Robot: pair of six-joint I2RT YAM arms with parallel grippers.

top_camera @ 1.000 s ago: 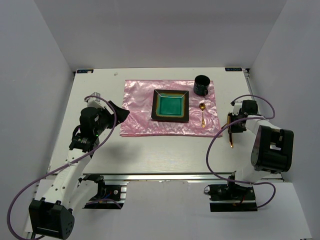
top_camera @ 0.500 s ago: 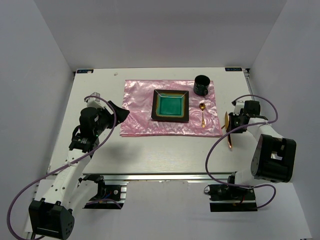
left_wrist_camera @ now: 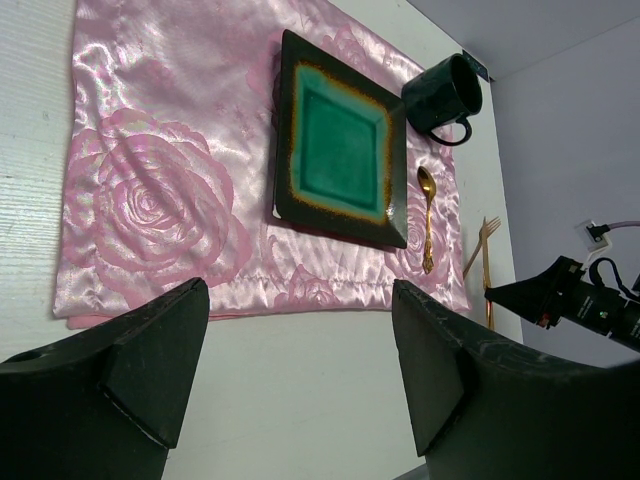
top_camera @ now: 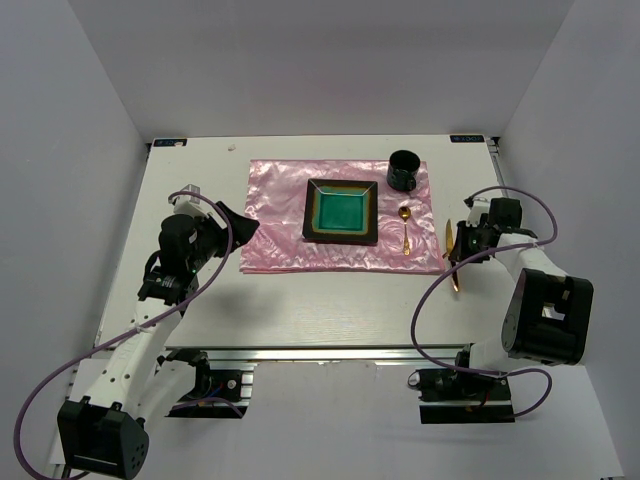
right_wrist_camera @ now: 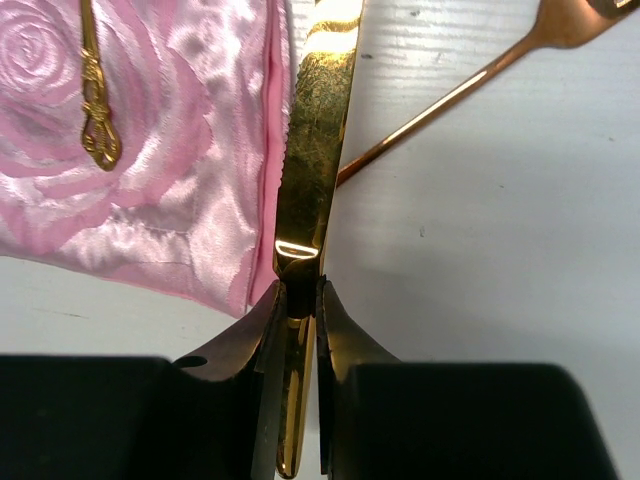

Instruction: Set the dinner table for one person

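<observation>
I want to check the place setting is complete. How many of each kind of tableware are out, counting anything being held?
Placemat: 1
Plate: 1
Mug: 1
Spoon: 1
Fork: 1
Knife, gripped in the right hand: 1
Total: 6

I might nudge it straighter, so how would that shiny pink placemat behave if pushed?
Probably floppy: the placemat shows wrinkles, so it would likely bunch rather than slide whole. Its glossy sheen suggests slippery fabric. The plate resting on it may pin the middle.
</observation>
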